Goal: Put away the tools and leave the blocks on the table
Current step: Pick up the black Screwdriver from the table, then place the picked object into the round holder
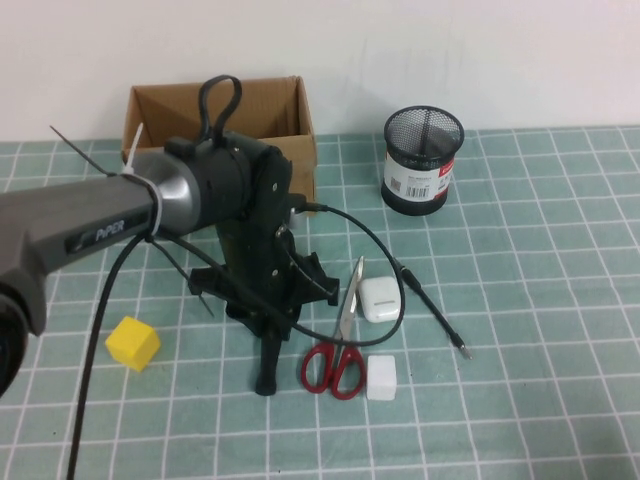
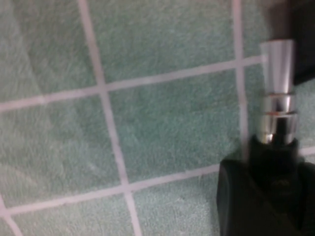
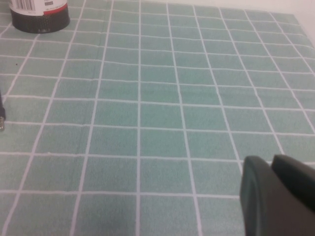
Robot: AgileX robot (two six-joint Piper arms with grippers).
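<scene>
High view: the left gripper (image 1: 266, 375) points down at the counter (image 1: 540, 300), touching the mat just left of the red-handled scissors (image 1: 340, 345). I cannot tell how its fingers stand. A white block (image 1: 381, 379) lies against the scissors' handles, a yellow block (image 1: 133, 343) sits to the left, and a thin black tool (image 1: 430, 305) lies to the right.

Left wrist view: a silver and black tool part (image 2: 277, 123) stands over the green mat.

Right wrist view: the right gripper (image 3: 275, 196) is pressed together above the bare mat, well apart from the mesh cup (image 3: 39, 12).
</scene>
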